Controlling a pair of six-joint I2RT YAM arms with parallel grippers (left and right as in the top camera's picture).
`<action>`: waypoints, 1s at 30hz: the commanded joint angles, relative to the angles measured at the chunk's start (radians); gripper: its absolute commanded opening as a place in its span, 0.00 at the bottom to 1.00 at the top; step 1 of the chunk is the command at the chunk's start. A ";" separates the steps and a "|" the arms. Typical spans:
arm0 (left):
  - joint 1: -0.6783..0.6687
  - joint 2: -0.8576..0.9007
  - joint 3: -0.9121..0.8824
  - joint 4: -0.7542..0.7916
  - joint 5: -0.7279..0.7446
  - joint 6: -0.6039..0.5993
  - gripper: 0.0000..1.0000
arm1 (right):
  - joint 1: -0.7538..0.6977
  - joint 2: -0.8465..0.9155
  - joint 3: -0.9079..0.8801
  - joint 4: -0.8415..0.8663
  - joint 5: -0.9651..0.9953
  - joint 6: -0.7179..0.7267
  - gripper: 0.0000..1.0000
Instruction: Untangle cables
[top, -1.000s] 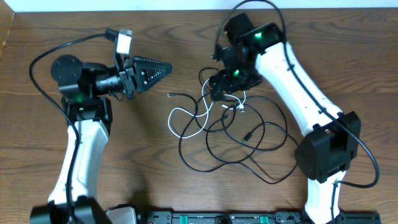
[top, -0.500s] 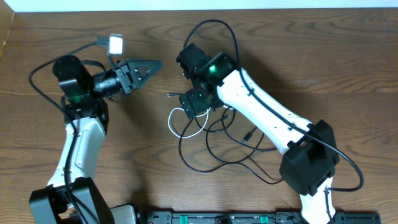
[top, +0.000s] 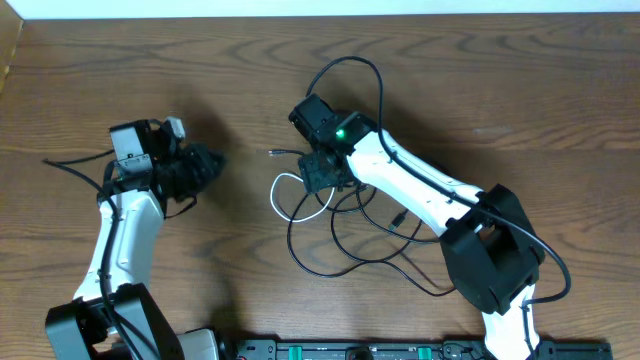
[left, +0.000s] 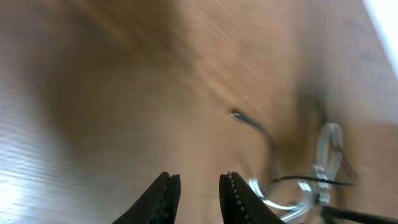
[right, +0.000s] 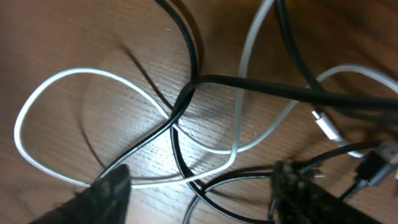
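The cables lie tangled mid-table: a white cable (top: 278, 200) loops to the left, and a black cable (top: 310, 262) spreads in wide loops toward the front. My right gripper (top: 322, 175) hangs low over the tangle's left part. In the right wrist view the right gripper (right: 199, 190) is open, with the white cable (right: 62, 78) and black cable (right: 261, 84) crossing on the wood between its fingers. A white plug (right: 326, 126) lies to the right. My left gripper (top: 208, 163) sits apart to the left. In its own view the left gripper (left: 198, 186) is slightly open and empty, facing a black plug end (left: 245, 118).
A thick black lead (top: 350, 65) arches over the right arm. A black rail (top: 350, 350) runs along the table's front edge and a white wall strip (top: 300, 8) along the back. Bare wood lies between the left gripper and the cables.
My right gripper has moved left across the tangle and lowered over the white loop, its jaws narrowing a little. The left arm has pulled back and tipped down, and its jaws have parted slightly.
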 joint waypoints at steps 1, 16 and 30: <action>-0.002 -0.004 0.005 -0.039 -0.169 0.089 0.27 | 0.005 0.005 -0.053 0.035 -0.001 0.120 0.63; -0.003 -0.004 0.005 -0.096 -0.220 0.217 0.28 | 0.005 0.005 -0.208 0.312 -0.012 0.176 0.38; -0.003 -0.008 0.005 -0.127 -0.220 0.220 0.28 | 0.009 0.006 -0.262 0.401 0.041 0.164 0.01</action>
